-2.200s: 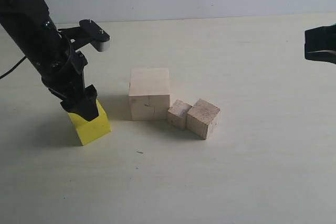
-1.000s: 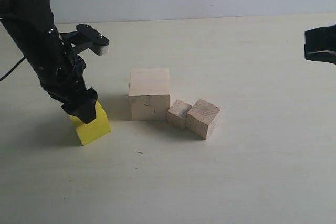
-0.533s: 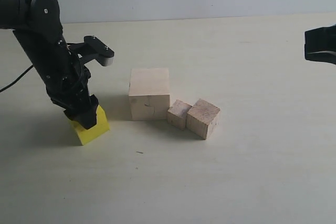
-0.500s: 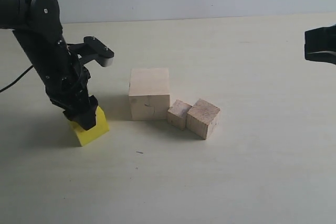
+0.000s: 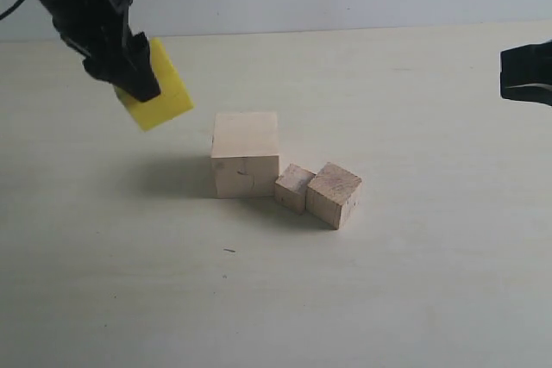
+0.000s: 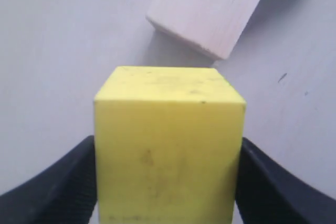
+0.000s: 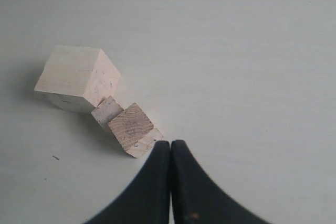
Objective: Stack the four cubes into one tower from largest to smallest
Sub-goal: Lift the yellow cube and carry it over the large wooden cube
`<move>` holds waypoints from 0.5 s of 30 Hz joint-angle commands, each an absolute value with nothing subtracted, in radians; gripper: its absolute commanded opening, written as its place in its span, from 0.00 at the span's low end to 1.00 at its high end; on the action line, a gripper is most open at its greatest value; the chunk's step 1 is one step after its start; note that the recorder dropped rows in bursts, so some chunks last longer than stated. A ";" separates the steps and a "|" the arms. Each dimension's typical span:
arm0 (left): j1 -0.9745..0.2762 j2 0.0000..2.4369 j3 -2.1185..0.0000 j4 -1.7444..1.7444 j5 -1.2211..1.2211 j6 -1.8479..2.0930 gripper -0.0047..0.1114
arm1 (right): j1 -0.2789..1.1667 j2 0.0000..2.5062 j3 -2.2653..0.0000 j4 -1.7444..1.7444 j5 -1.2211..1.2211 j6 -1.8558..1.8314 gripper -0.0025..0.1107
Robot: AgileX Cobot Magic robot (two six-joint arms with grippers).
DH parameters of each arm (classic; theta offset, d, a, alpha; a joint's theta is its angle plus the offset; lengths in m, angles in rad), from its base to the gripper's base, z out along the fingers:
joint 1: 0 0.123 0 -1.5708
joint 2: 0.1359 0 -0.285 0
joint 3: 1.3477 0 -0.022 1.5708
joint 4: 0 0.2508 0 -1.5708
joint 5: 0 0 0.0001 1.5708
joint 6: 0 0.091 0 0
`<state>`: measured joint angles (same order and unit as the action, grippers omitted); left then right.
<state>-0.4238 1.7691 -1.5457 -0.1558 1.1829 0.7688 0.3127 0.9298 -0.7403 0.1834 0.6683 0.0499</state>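
The left gripper [image 5: 131, 68] holds the yellow cube [image 5: 156, 85] in the air, well above the table [image 5: 414, 282]. In the left wrist view the two black fingers [image 6: 58, 187] press flat against opposite side faces of the cube, so the jaws stand wide but are clamped on it, not free. The large pale wooden cube [image 5: 246, 154] is the base the yellow one should land on. In the exterior view it sits on the table to the right of and below the carried cube. In the wrist view it shows just beyond the yellow cube's far edge and turned at an angle to it. The yellow cube hangs tilted, one corner lowest, so it likely needs levelling and squaring with the pale cube's top face before it is set down. A cube offers no long axis, so only the alignment of the faces matters. The left arm is much the nearer to the base. The smallest wooden cube [image 5: 294, 187] touches the pale cube's right side, and the slightly bigger light-brown cube [image 5: 334, 194] touches that one in turn; both rest on the table, not yet stacked. The right gripper [image 7: 170, 146] hovers off to the right, pinched fully together on nothing, apart from every cube.
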 commanded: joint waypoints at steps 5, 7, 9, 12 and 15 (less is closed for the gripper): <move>-0.433 1.852 -1.765 -0.250 1.221 0.972 0.04 | 0.318 0.932 -0.748 0.184 0.660 0.044 0.02; -0.447 1.886 -1.798 -0.237 1.221 0.972 0.04 | 0.318 0.932 -0.748 0.184 0.660 0.044 0.02; -0.466 1.914 -1.825 -0.212 1.221 0.972 0.04 | 0.318 0.932 -0.748 0.183 0.658 0.044 0.02; -0.510 1.948 -1.861 -0.168 1.221 0.972 0.04 | 0.318 0.932 -0.748 0.183 0.658 0.044 0.02; -0.552 1.974 -1.872 -0.137 1.221 0.911 0.04 | 0.318 0.932 -0.748 0.183 0.658 0.044 0.02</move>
<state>-0.5189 1.9592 -1.8521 -0.1610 1.2199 0.9634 0.3127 0.9298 -0.7403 0.1834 0.6683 0.0499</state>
